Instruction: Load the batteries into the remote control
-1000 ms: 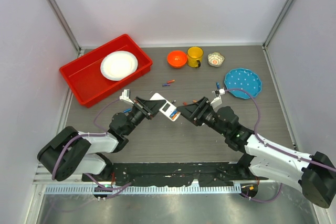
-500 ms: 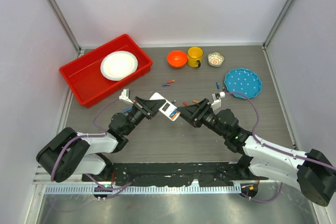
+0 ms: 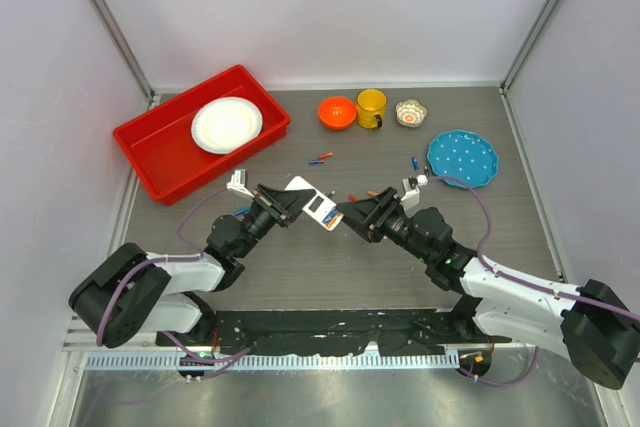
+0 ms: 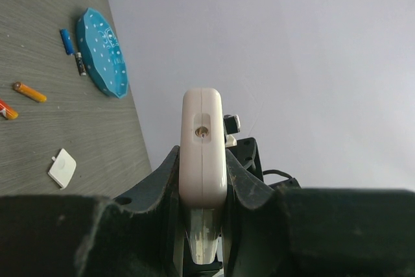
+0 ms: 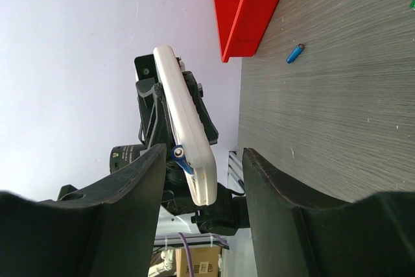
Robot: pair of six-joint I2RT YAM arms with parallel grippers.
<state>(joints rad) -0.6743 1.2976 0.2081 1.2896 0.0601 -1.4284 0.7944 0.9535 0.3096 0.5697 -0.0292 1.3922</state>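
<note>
My left gripper (image 3: 297, 200) is shut on the white remote control (image 3: 316, 205) and holds it flat above the table; in the left wrist view the remote control (image 4: 203, 135) is clamped between both fingers. My right gripper (image 3: 353, 215) faces it from the right, open. In the right wrist view its fingers (image 5: 133, 183) stand on either side of the remote control's (image 5: 183, 121) free end. A blue battery (image 5: 181, 158) sticks out of the remote at an angle, close to the left finger. Loose batteries (image 3: 320, 158) lie on the table, blue (image 5: 295, 53), orange, red and black.
A red tray (image 3: 160, 162) with a white plate (image 3: 226, 124) sits at the back left. An orange bowl (image 3: 337, 111), yellow mug (image 3: 371, 105), patterned small bowl (image 3: 411, 112) and blue plate (image 3: 462, 157) line the back right. A small white cover (image 4: 62, 167) lies on the table.
My right gripper has stayed in place around the remote's free end. The left gripper and the remote have stayed put.
</note>
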